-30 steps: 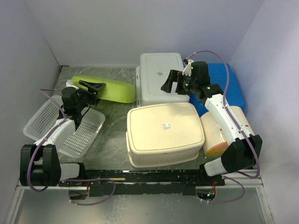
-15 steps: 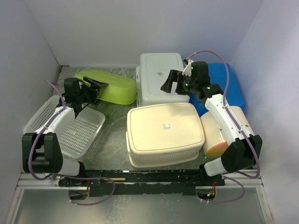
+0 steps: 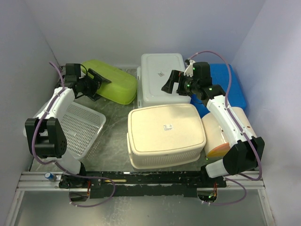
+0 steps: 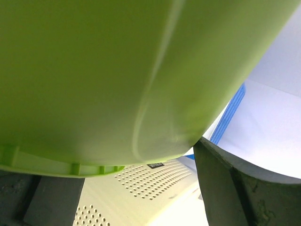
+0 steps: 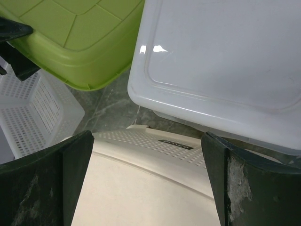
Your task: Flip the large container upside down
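Found large container mid-table, twd the near edge, btwn the two arms. Sat base-up, rim down on the tabletop, small sticker showing on the upturned base. Perforated wall seen along its near side and, in right wrist view, along its far rim.

Right gripper hung above the seam where container's far edge met the white tub. Fingers spread wide, nothing btwn them, one at each side of the wrist view. Not touching container or tub.

Left gripper was at back left, up against the green tub. Was open against that tub's rim: one finger lay over the outer wall in top view, and green wall filled nearly the whole left wrist view w/ fingers spread at its edge. Tub was turned base-up and tilted, just beside the white tub's left side.

Also noted: white tub base-up behind the container, just beside it; blue tub at back right, partly hidden by right arm; white mesh basket open side up at left, apart from the container; round cream item w/ orange edge just beside container's right side.
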Motion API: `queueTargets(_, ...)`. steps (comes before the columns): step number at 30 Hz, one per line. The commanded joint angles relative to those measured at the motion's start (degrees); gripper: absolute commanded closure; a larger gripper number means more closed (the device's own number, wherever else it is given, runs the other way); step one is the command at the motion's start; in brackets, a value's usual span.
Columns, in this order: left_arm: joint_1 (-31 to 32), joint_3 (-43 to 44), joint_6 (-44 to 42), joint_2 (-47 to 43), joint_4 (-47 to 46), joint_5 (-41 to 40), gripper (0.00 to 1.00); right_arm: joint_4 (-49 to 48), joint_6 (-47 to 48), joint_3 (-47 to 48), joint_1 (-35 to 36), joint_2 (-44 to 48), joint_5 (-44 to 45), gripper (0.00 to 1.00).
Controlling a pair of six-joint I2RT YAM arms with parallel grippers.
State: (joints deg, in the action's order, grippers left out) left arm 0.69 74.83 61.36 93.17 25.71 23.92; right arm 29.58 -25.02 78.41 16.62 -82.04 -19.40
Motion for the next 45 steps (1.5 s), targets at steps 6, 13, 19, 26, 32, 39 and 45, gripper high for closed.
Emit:
queueTargets(6,-0.2,1.4,-8.5,5.2,15.2,-0.5,0.01,-1.0,-0.7,0.5,0.2,0.7,-0.7,0.00)
queueTargets(13,-0.3,2.3,-7.5,4.8,19.4,-4.8,0.01,-1.0,-0.8,0.3,0.2,0.9,-0.3,0.00)
queueTargets(19,-1.1,2.9,-9.9,5.1,20.8,-3.7,0.01,-1.2,-1.0,0.3,0.2,0.7,-0.7,0.00)
queueTargets(26,-1.2,6.3,-17.5,-0.5,26.7,-18.8,0.01,-1.4,-0.6,-0.5,0.2,0.9,-0.4,0.00)
queueTargets(32,-1.9,2.6,-18.7,-7.1,27.5,-30.7,0.05,-1.7,-0.5,-0.6,0.2,0.5,-1.1,0.00)
queueTargets(39,-5.9,-7.0,-19.5,-6.3,17.5,-27.0,0.11,-2.0,-0.5,-0.9,0.2,0.5,-1.8,0.00)
queueTargets(45,-5.9,-10.8,-16.9,-6.3,14.3,-23.9,0.24,-1.2,0.0,-1.3,0.2,1.3,-0.8,0.00)
